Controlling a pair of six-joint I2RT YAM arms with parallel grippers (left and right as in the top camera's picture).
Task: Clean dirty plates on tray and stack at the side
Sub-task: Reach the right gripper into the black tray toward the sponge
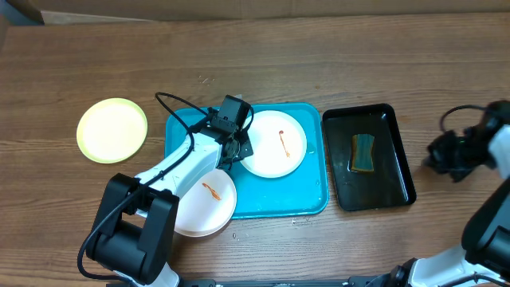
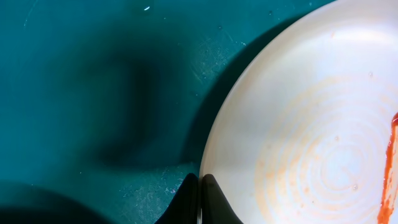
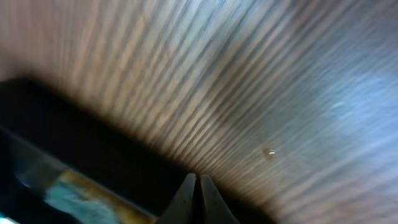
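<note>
Left gripper (image 2: 199, 194): jaws pressed together, tips right at the rim of the sauce-streaked white plate (image 1: 273, 143). Whether a sliver of rim is pinched between them I cannot tell. This plate lies flat in the upper right of the turquoise tray (image 1: 313, 203). An orange-red streak (image 1: 284, 140) crosses its face, and the left wrist view shows faint orange rings around it.

Second white plate (image 1: 205, 206), also streaked, sits at the tray's lower-left corner, partly over the rim and out above the desk (image 1: 319, 64). It probably rests tilted on the low rim, so a nudge could slide it off.

Yellow-green plate (image 1: 111, 130) lies alone on the desk, well left of the tray, with no smear that I can see. I judge this to be the stacking spot.

Right gripper (image 3: 198, 194): jaws closed on nothing, over bare wood just beyond the black tray (image 1: 402, 151). The view is blurred. A sponge (image 1: 363, 152) lies inside that tray, presumably the wiping tool.

Room: bare tray floor lies left of the first plate, under the left arm. The two trays are just beside each other, with only a narrow strip of desk between. The right arm has open desk to the far side.
</note>
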